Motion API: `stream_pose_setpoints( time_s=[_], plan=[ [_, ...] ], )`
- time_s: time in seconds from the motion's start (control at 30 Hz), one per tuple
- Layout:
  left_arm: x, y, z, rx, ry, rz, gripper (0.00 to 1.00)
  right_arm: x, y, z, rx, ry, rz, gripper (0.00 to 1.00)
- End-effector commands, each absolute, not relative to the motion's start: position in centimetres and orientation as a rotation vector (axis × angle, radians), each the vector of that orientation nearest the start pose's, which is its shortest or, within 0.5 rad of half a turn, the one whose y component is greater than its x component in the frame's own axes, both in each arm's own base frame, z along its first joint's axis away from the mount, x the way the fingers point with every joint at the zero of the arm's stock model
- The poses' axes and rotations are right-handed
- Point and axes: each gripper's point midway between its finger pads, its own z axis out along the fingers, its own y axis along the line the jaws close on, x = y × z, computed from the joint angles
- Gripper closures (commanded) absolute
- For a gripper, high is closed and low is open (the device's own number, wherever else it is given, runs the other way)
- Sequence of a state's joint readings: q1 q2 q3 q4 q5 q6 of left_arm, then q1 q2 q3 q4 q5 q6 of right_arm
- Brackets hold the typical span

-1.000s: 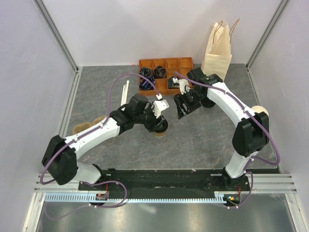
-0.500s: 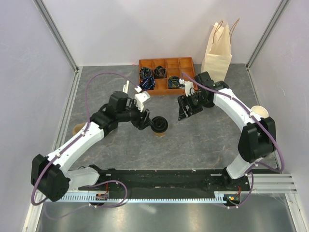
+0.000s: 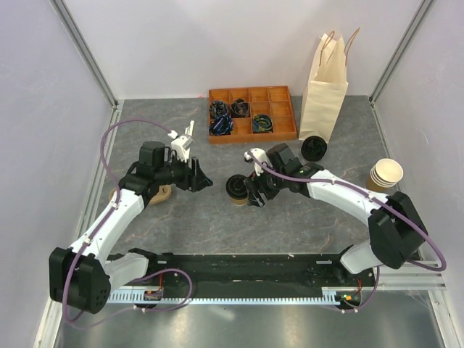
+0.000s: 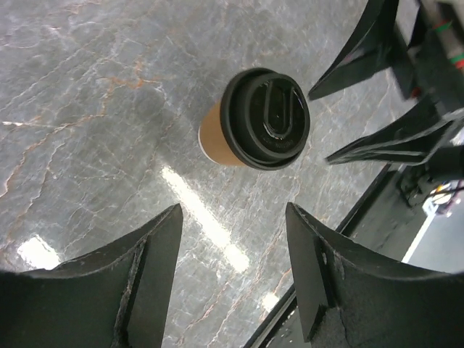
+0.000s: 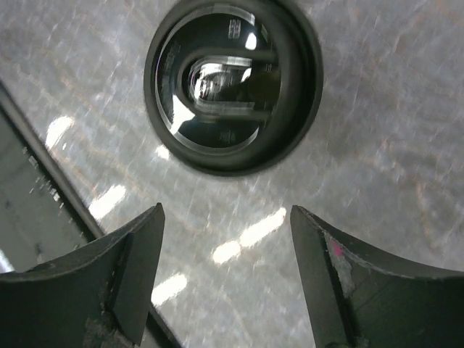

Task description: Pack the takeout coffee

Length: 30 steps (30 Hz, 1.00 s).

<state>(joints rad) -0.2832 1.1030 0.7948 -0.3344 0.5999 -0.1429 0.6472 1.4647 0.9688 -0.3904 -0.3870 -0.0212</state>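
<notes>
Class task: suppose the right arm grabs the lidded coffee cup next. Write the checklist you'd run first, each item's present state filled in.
1. Lid seated on takeout coffee: ok.
2. Takeout coffee upright on table: ok.
3. Right claw open, empty: ok.
4. Takeout coffee between right claw's fingers: not ok, it sits ahead of them.
5. Left claw open, clear of takeout coffee: ok.
6. Paper bag mouth open: cannot tell.

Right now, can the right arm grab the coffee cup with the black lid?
Probably yes. The right gripper is open, and the takeout coffee stands upright just ahead of its fingers with nothing between them. The left gripper sits off to the side, not blocking.
</notes>
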Motion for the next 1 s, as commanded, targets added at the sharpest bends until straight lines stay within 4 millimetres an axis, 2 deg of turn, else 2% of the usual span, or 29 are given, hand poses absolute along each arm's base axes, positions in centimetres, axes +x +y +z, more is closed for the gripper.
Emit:
stream_pose_setpoints(
  time_s=[0.0,0.27,0.37,0.47,0.5,0.57,0.63,0.67,0.7,0.77,0.8,0.83,0.87,0.93,0.97],
  plan=[
    [26.4,-18.4,18.8,0.422,2.118,-0.972,0.33,27.8,28.1,10.3,-0.923,2.211,0.662,0.23],
    [27.2,-17.1,18.5,0.342,2.116,-0.958,0.33,28.4,31.2,8.8,-0.894,2.205,0.708,0.26],
    [27.4,-16.6,18.4,0.328,2.112,-0.948,0.34,29.4,31.9,8.6,-0.87,2.203,0.702,0.27],
    [27.6,-16.0,18.4,0.308,2.106,-0.932,0.34,31.3,32.9,8.9,-0.836,2.182,0.687,0.27],
    [27.7,-15.6,18.4,0.293,2.108,-0.928,0.34,31.6,33.2,8.4,-0.831,2.191,0.682,0.27],
    [27.9,-15.2,18.4,0.278,2.104,-0.92,0.34,32.9,34.1,9.1,-0.809,2.161,0.685,0.27],
    [28.0,-14.8,18.5,0.265,2.102,-0.915,0.34,33.7,34.6,8.2,-0.799,2.174,0.676,0.27],
    [28.2,-14.5,18.7,0.256,2.098,-0.908,0.34,34.4,35.2,8.8,-0.792,2.156,0.679,0.27],
    [28.3,-14.3,18.7,0.249,2.097,-0.903,0.34,34.8,35.3,7.8,-0.791,2.173,0.669,0.27],
    [28.6,-13.6,19.0,0.232,2.093,-0.887,0.34,36.0,36.2,8.2,-0.786,2.152,0.663,0.27],
    [28.7,-13.4,19.0,0.225,2.094,-0.882,0.34,36.5,36.5,7.4,-0.787,2.165,0.654,0.27],
    [28.8,-13.2,19.1,0.222,2.093,-0.874,0.34,37.6,37.4,8.3,-0.776,2.123,0.66,0.27],
    [29.0,-12.6,19.2,0.206,2.09,-0.861,0.34,37.8,37.7,7.4,-0.781,2.136,0.66,0.27],
    [29.1,-12.1,19.4,0.199,2.086,-0.847,0.34,39.0,38.6,8.1,-0.775,2.103,0.668,0.27],
    [29.1,-11.8,19.3,0.185,2.094,-0.845,0.34,39.3,39.0,7.4,-0.778,2.109,0.669,0.27]
  ],
)
